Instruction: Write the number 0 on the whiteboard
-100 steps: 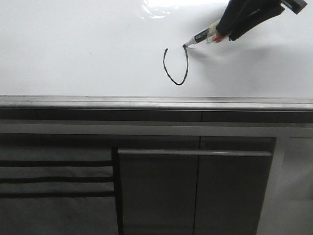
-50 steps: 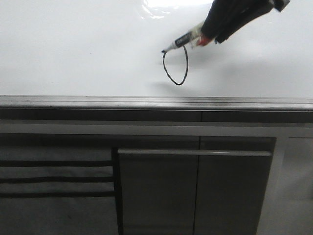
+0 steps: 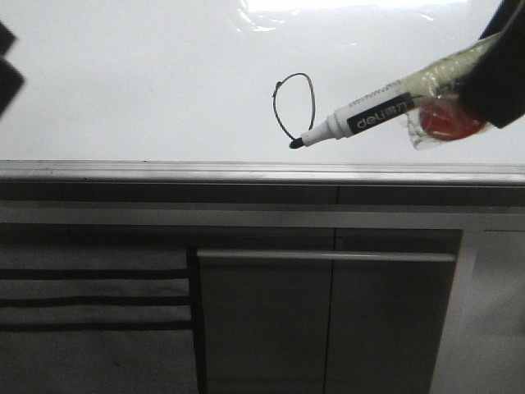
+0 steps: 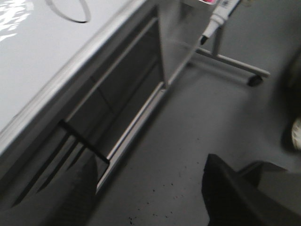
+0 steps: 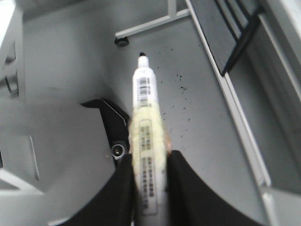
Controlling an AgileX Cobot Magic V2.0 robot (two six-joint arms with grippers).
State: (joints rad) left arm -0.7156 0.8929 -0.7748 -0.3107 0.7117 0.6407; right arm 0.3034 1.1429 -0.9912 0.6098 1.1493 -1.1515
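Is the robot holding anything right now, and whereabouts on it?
Yes: the right tool grips the marker by its rear barrel, tip pointing away. The left tool's fingers show nothing between them.

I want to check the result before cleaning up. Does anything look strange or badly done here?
Nothing is damaged. The number 0 on the whiteboard is a closed but slightly lopsided oval. The right gripper grips the marker, whose tip sits low beside the oval.

A grey cabinet (image 3: 328, 312) fills the lower part of the front view. Its door panel (image 3: 262, 324) has a pale strip on top. Left of the panel run three dark horizontal bands (image 3: 94, 300).
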